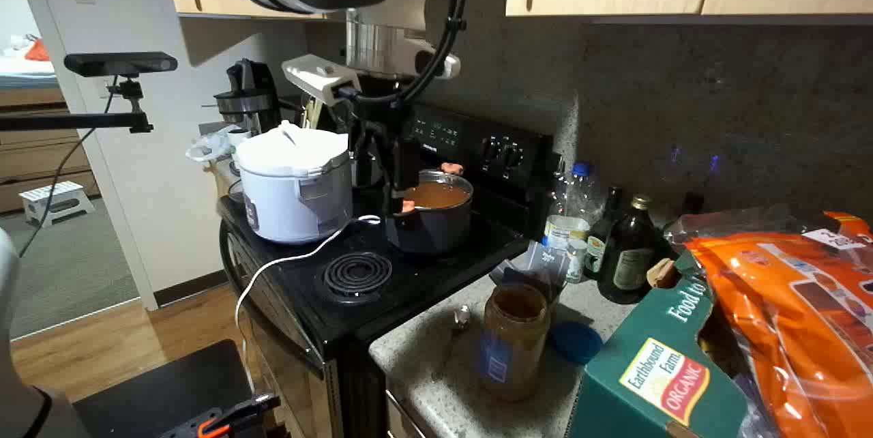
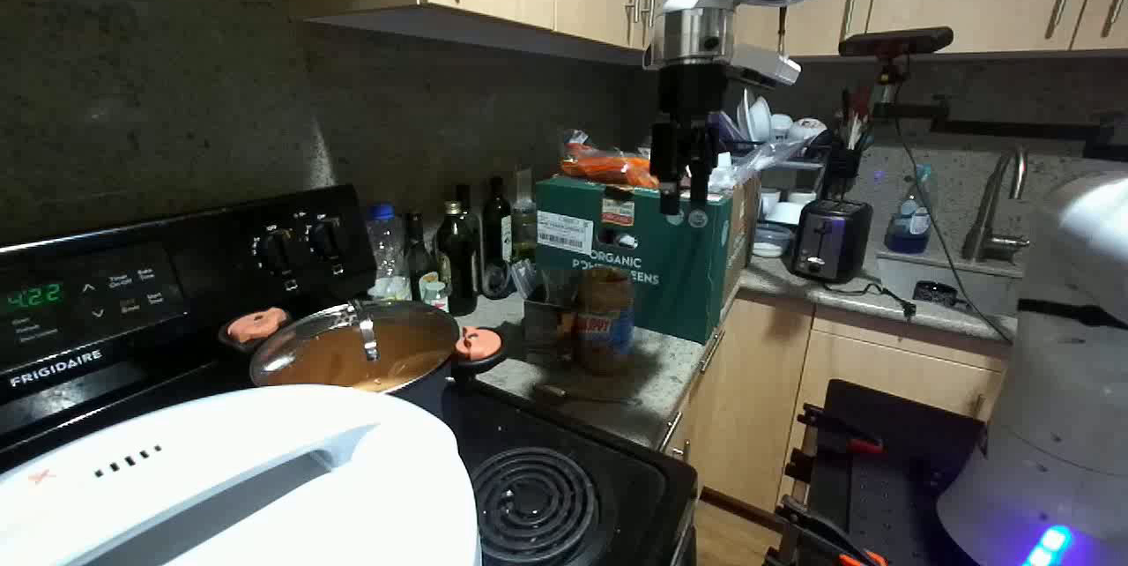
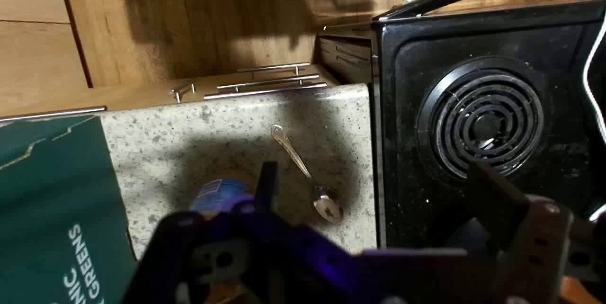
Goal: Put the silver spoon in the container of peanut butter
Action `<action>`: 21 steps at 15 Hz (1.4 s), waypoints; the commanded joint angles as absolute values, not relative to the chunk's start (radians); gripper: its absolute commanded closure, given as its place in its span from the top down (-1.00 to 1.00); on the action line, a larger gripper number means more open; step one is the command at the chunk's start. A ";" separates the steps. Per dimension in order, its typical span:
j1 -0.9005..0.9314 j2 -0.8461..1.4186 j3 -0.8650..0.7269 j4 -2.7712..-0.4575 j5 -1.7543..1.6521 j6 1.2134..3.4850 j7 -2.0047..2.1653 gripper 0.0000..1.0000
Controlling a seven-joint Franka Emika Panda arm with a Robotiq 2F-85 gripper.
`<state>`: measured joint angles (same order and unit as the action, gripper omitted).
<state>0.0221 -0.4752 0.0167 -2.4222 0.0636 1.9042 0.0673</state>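
Note:
The silver spoon lies on the speckled counter; its handle (image 3: 294, 155) and bowl (image 3: 327, 208) show in the wrist view. Its bowl also shows in an exterior view (image 1: 462, 317), beside the jar. The container of peanut butter (image 1: 515, 353) stands upright with its top open and a blue lid (image 1: 577, 342) beside it. The jar also shows in an exterior view (image 2: 605, 319) and partly in the wrist view (image 3: 220, 194), behind the left finger. My gripper (image 3: 376, 174) is open and empty, fingers wide apart, above the counter and stove edge. It points down in both exterior views (image 1: 397, 202) (image 2: 685, 196).
A green carton box (image 1: 655, 370) with an orange bag stands beside the jar. The black stove (image 3: 397, 105) adjoins the counter and carries a lidded pot (image 1: 430, 237) and a white cooker (image 1: 293, 185). Dark glass bottles (image 1: 631, 257) stand by the back wall.

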 commanded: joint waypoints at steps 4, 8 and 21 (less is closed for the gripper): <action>0.018 -0.475 0.020 -2.420 0.065 1.902 0.066 1.00; 0.025 -0.457 0.023 -2.429 0.069 1.917 0.059 1.00; 0.028 -0.268 -0.007 -2.426 0.027 2.132 -0.146 1.00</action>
<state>0.0220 -0.3085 -0.0039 -2.4292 0.0491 2.0758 -0.0871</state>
